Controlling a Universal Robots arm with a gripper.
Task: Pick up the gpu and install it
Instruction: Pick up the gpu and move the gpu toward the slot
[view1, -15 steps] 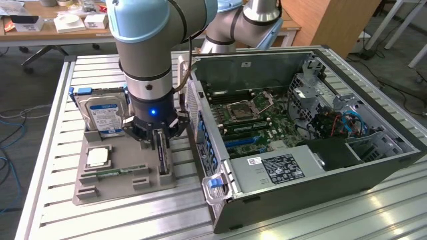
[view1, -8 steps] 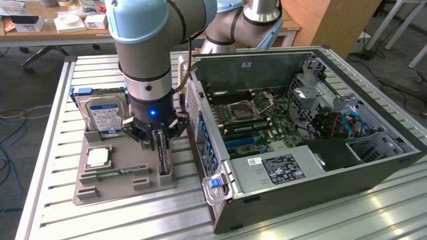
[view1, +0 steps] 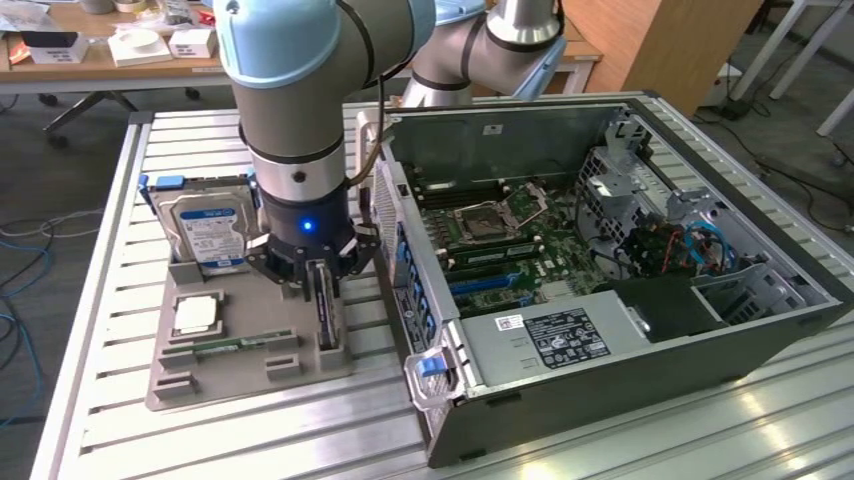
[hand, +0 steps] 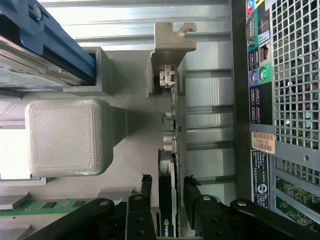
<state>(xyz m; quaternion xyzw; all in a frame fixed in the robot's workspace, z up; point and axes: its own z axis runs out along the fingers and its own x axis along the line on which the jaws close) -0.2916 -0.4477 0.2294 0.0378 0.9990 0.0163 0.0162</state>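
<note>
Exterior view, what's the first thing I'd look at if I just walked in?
The big grey-and-blue robot arm reaching down at the exterior view's left catches the eye first. On that view's right lies an open computer case, green board showing. The open end effector straddles the gpu, standing edge-on in a grey holder.

The gripper (view1: 320, 285) is straddling the gpu (view1: 326, 318), its fingers (hand: 146, 187) sitting one on each side with only slim gaps to the card. The computer case (view1: 667, 340) is walling off the exterior view's right, its rear panel (hand: 295, 100) standing just beside the gpu and leaving a narrow lane. On the other side, the hard drive (view1: 214, 225) and a printed holder block (hand: 62, 137) are standing near, with an open channel between. Inside the case, the power supply (view1: 554, 335) and drive cage (view1: 621, 190) are crowding the motherboard (view1: 494, 225), which is lying open from above.
</note>
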